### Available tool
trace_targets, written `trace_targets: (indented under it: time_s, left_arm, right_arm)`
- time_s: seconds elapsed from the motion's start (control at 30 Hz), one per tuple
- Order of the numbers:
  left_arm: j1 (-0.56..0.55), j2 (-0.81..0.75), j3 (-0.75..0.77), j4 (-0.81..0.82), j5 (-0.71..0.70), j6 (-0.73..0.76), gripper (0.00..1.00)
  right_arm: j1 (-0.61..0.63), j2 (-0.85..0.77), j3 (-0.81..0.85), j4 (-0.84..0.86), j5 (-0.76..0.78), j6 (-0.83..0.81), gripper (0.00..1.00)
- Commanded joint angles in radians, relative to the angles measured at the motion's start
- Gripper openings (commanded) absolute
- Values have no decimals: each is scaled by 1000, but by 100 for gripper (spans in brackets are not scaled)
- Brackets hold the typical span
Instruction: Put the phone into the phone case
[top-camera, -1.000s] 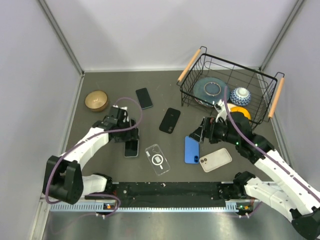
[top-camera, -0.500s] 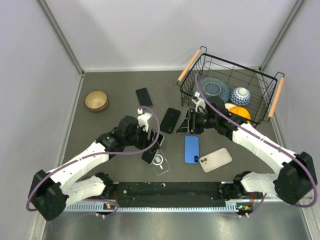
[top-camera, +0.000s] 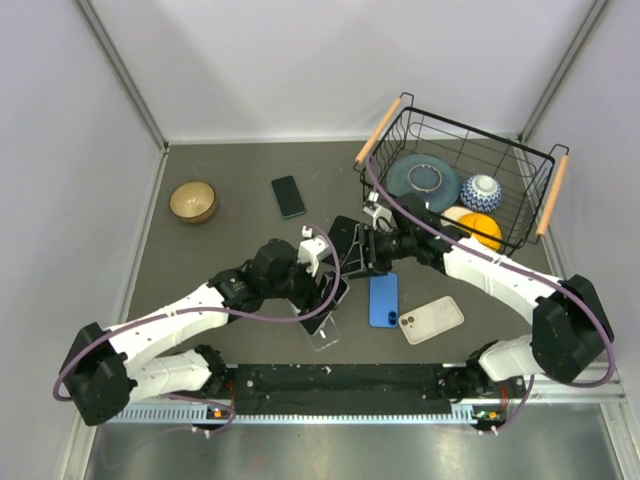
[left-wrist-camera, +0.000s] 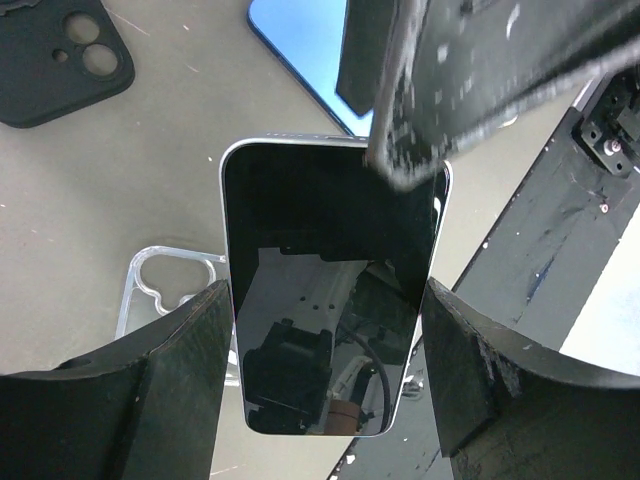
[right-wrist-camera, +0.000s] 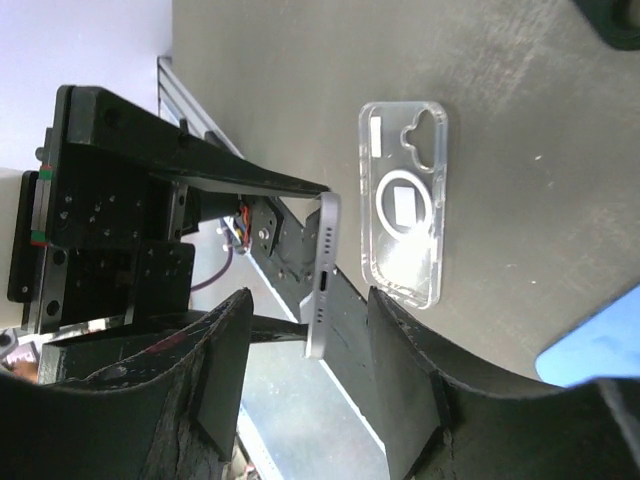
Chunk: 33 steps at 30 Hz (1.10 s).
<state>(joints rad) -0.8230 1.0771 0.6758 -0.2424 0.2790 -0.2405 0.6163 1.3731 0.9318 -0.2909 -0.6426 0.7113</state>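
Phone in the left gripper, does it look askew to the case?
Yes. The phone, held in the left gripper, hangs crosswise over the clear case; the case's camera end sticks out sideways, so they are not lined up.

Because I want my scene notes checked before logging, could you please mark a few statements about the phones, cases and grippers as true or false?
1. The left gripper grips the phone by its long edges. True.
2. The phone sits inside the clear case. False: the case lies empty on the table, the phone held apart from it.
3. A plate lies in the wire basket. True.
4. The wooden bowl is in the basket. False: it stands on the table, far left.
5. The right gripper clamps the blue phone. False: that phone lies untouched; the gripper is open.
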Motion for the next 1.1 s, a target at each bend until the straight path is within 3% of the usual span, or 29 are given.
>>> trace_targets:
  time_s: [0.0, 0.2, 0.33, 0.4, 0.5, 0.57, 0.67, 0.7, 0.77, 0.83, 1.07]
  left_arm:
    - [-11, 17, 24, 91, 42, 40, 22]
    - [-13, 4, 16, 106, 19, 43, 25]
    - [-13, -9, 14, 129, -1, 40, 34]
    - [-13, -9, 28, 127, 5, 41, 39]
    - [-13, -28, 42, 118, -38, 26, 63]
    - [-11, -67, 41, 104, -84, -3, 88]
    - [-10, -153, 19, 80, -249, -74, 99]
    - [1, -179, 8, 78, -323, -86, 99]
    - [25, -254, -12, 66, -333, -143, 99]
    - [71, -296, -19, 61, -322, -224, 99]
    - [260, -321, -2, 26, 4, -495, 86]
  right_arm:
    - [56, 32, 39, 41, -38, -6, 49]
    - [63, 49, 33, 41, -14, -10, 24]
    - [63, 44, 33, 41, 1, -12, 0]
    - [65, 43, 32, 41, 8, -12, 0]
    - [60, 20, 24, 44, 43, 5, 0]
    - [48, -17, 12, 62, 69, 30, 0]
    - [-12, -86, -40, 151, 57, 105, 0]
    - [-30, -107, -63, 198, 44, 161, 0]
    - [-82, -184, -145, 348, 14, 217, 0]
    - [-102, -238, -189, 393, 36, 249, 0]
    - [-110, -420, -244, 548, 86, 264, 0]
